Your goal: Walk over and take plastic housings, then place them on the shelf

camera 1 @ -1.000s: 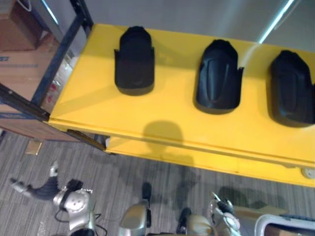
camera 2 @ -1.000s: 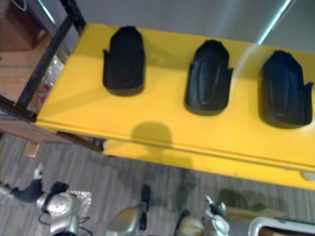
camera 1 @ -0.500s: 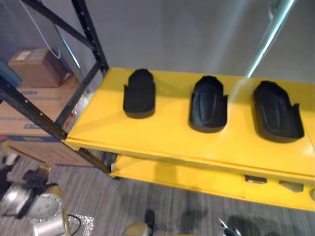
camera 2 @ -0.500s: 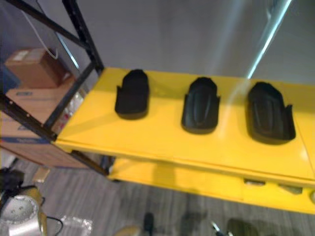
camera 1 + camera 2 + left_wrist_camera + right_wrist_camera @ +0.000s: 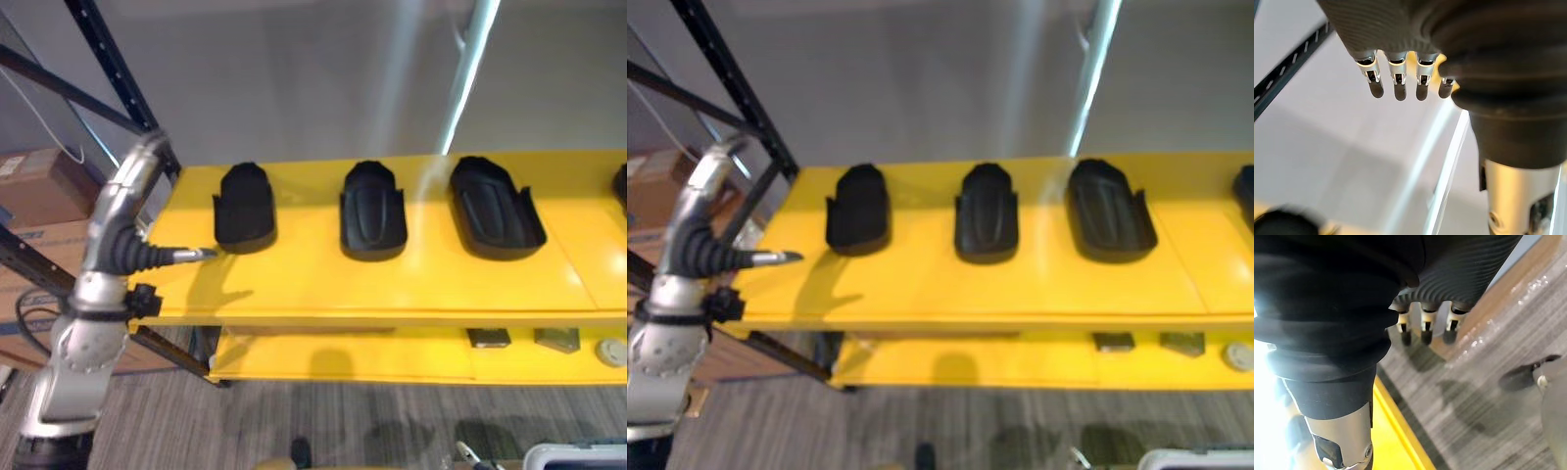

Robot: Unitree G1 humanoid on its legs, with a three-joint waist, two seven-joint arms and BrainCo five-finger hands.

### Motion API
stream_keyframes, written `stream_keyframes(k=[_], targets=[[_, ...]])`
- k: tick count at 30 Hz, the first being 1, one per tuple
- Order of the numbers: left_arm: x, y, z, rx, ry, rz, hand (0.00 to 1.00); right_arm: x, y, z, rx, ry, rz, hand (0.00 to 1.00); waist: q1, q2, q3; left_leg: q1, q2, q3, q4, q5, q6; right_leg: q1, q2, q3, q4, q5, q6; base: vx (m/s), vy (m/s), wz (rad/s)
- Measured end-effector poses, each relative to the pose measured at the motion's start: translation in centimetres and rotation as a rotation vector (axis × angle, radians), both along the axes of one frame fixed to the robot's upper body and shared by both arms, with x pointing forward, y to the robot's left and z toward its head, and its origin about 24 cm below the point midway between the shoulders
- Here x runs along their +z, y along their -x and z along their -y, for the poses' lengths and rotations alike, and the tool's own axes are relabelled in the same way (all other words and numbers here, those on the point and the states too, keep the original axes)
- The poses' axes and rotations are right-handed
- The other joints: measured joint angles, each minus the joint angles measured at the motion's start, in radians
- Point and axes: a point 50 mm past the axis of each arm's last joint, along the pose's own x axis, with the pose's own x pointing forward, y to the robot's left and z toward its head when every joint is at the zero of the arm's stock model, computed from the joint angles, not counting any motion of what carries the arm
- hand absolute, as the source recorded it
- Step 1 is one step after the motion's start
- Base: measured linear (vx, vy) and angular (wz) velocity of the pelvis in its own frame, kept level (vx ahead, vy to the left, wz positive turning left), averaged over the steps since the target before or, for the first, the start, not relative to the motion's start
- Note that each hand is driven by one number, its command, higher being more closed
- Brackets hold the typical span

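Three black plastic housings lie in a row on the yellow shelf point(image 5: 323, 284): the left housing point(image 5: 243, 206), the middle housing point(image 5: 373, 209) and the right housing point(image 5: 495, 204). A further housing point(image 5: 621, 186) is cut off at the right edge. My left hand point(image 5: 186, 255) is raised to shelf height, its fingers pointing at the shelf's left end just short of the left housing. In the left wrist view its fingers point(image 5: 1396, 81) hang relaxed and hold nothing. My right hand point(image 5: 1422, 325) is low over the grey floor beside the shelf's yellow edge, open and holding nothing.
Black rack uprights point(image 5: 108, 59) stand at the shelf's left end, with cardboard boxes point(image 5: 34, 186) behind them. A lower yellow shelf point(image 5: 392, 357) carries small parts point(image 5: 488, 338) towards the right. A white bin point(image 5: 578, 455) shows at the bottom right.
The camera has tilted up and the whole picture has shifted, so the shelf looks farther. My left arm has risen from near the floor to shelf height by the left housing.
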Motion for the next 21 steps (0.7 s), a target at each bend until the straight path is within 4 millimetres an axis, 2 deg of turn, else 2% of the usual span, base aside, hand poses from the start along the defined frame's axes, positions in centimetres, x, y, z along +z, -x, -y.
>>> stream_keyframes(k=[4,10,12,16,18,21], targets=[[0.5,-1.9,-0.8,0.075,-0.014,-0.086,0.00,0.2,-0.9,0.4,0.016,-0.007,0.019,0.00,-0.003,0.005,0.000,-0.031,-0.001,-0.006,0.000,0.018,-0.003,-0.029,0.000,0.000,0.004,0.000,0.000,-0.02,0.000,0.06],[0.2,-3.3,-2.1,0.150,-0.029,-0.201,0.00,1.4,-3.7,1.6,0.057,0.033,0.108,0.00,-0.006,0.041,0.021,-0.055,0.004,0.026,0.000,0.013,-0.001,-0.055,-0.003,0.006,0.008,0.000,0.001,-0.05,0.010,-0.01],[0.8,-3.8,-1.8,0.133,-0.026,-0.202,0.00,2.0,-4.5,2.1,0.071,0.053,0.136,0.00,-0.007,0.047,0.029,-0.056,0.016,0.099,0.000,0.013,0.000,-0.060,-0.009,0.007,0.011,0.001,0.002,0.00,0.000,0.00],[2.0,-4.5,-0.7,0.082,-0.049,-0.199,0.00,2.4,-5.7,2.0,0.113,0.064,0.165,0.00,-0.002,0.040,0.040,-0.066,0.018,0.122,0.000,0.021,-0.006,-0.086,-0.012,0.024,0.029,0.001,0.002,0.01,0.039,-0.05],[1.9,-4.9,0.0,0.052,-0.072,-0.226,0.00,2.7,-6.4,2.0,0.124,0.067,0.182,0.00,-0.002,0.038,0.047,-0.065,0.016,0.127,0.001,0.021,-0.005,-0.088,-0.015,0.027,0.031,0.001,0.002,0.03,0.027,-0.05],[1.6,-5.3,0.0,0.049,-0.081,-0.272,0.00,3.2,-7.0,2.2,0.131,0.081,0.205,0.00,-0.006,0.048,0.061,-0.064,0.015,0.133,0.001,0.027,0.000,-0.090,-0.016,0.028,0.034,0.000,0.002,0.04,0.015,-0.02]])
